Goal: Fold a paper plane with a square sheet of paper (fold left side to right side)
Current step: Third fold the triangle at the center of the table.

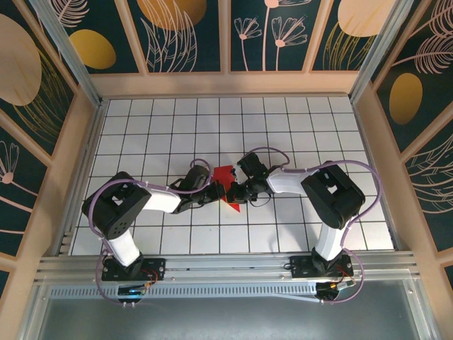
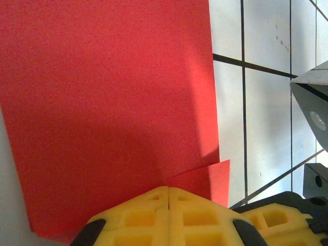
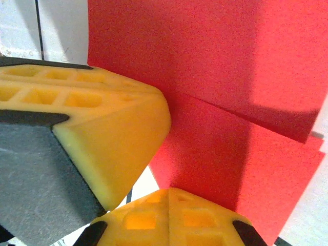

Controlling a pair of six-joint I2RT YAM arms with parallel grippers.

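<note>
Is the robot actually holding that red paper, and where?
Apparently nothing is pinched. The left end effector and right end effector, both shut, rest their tips on the folded red paper.

white gridded table [image 1: 177,120], floral wall panels [image 1: 184,35]

arms reaching inward, left end effector [image 2: 169,190] and right end effector [image 3: 169,191] both closed, tips close together

White black-gridded table [image 1: 141,120] enclosed by dark floral panels [image 1: 191,53] in pale wood frames.
</note>
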